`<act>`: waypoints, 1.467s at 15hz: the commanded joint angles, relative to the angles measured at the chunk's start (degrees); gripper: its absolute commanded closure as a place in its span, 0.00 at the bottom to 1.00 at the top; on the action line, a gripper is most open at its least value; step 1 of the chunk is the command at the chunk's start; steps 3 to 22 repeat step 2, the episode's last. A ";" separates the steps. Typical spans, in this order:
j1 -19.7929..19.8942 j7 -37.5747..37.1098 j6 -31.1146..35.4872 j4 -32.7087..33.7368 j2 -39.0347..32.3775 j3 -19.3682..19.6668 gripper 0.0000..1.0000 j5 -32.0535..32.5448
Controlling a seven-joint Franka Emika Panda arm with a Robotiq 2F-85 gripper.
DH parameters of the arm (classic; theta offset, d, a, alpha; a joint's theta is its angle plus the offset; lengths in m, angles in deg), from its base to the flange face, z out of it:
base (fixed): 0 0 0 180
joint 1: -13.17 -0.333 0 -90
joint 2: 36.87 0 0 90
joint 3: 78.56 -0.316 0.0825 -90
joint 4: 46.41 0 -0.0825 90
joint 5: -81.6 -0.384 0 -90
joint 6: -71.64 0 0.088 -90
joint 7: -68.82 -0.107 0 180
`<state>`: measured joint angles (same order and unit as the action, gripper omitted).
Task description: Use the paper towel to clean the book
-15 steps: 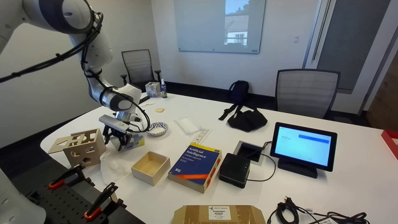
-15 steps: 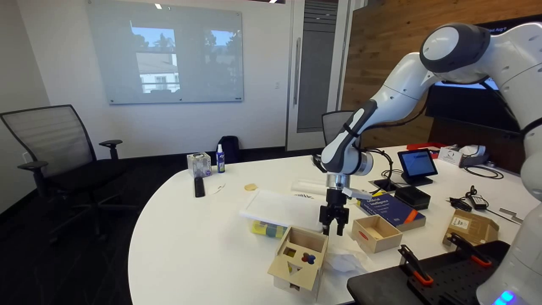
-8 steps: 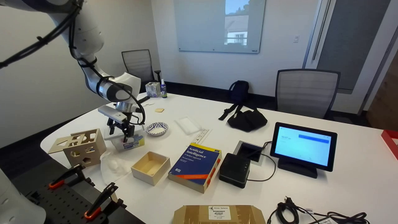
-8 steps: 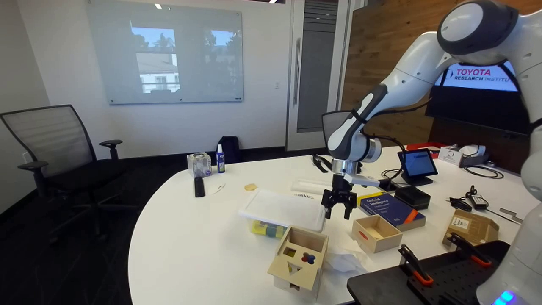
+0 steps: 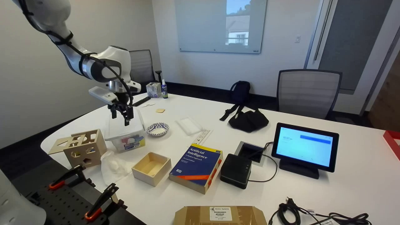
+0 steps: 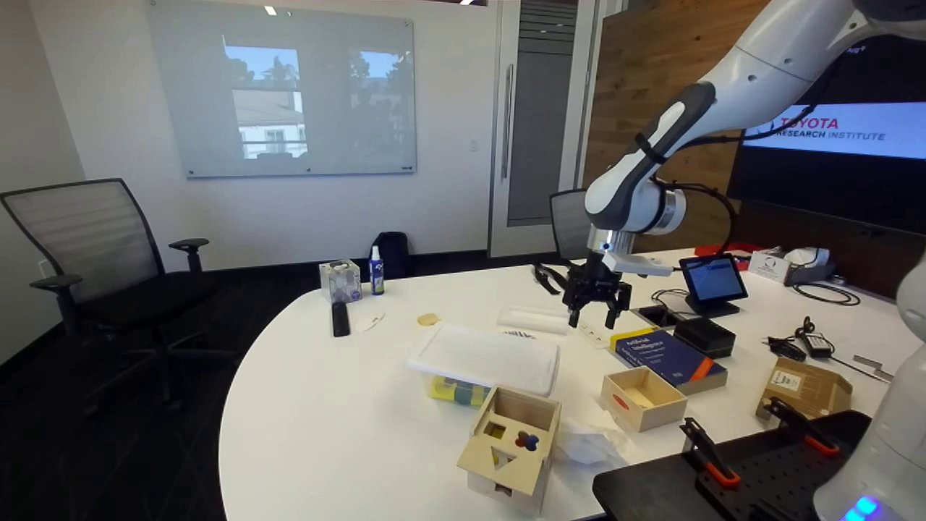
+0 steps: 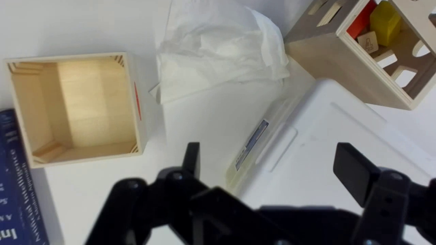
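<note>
The paper towel is a crumpled white sheet. It lies on the table between the wooden shape box and the small open wooden box in both exterior views (image 5: 113, 168) (image 6: 589, 447). It shows at the top of the wrist view (image 7: 221, 54). The dark blue book lies flat beyond the small box in both exterior views (image 5: 197, 164) (image 6: 669, 354). Only its edge shows at the left of the wrist view (image 7: 15, 190). My gripper (image 5: 120, 118) is open and empty, held in the air well above the table in both exterior views (image 6: 593, 320). Its fingers (image 7: 267, 158) are wide apart.
A lidded clear plastic tub (image 5: 125, 128) stands under the gripper in the wrist view. The wooden shape box (image 6: 510, 452) stands beside the towel. The small open wooden box (image 5: 152, 168) stands between towel and book. A black device (image 5: 236, 170) sits beside the book. Clamps (image 5: 103, 200) stand near the base.
My gripper has risen from low near the shape box and tub and moved farther from the towel. It stays open and empty. The towel and the book have not moved.
</note>
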<state>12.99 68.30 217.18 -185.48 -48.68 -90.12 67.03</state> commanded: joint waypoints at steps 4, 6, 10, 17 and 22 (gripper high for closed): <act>-2.70 -4.24 -2.61 -2.40 6.39 3.18 0.00 2.84; -2.70 -4.24 -2.61 -2.40 6.39 3.18 0.00 2.84; -2.70 -4.24 -2.61 -2.40 6.39 3.18 0.00 2.84; -2.70 -4.24 -2.61 -2.40 6.39 3.18 0.00 2.84; -2.70 -4.24 -2.61 -2.40 6.39 3.18 0.00 2.84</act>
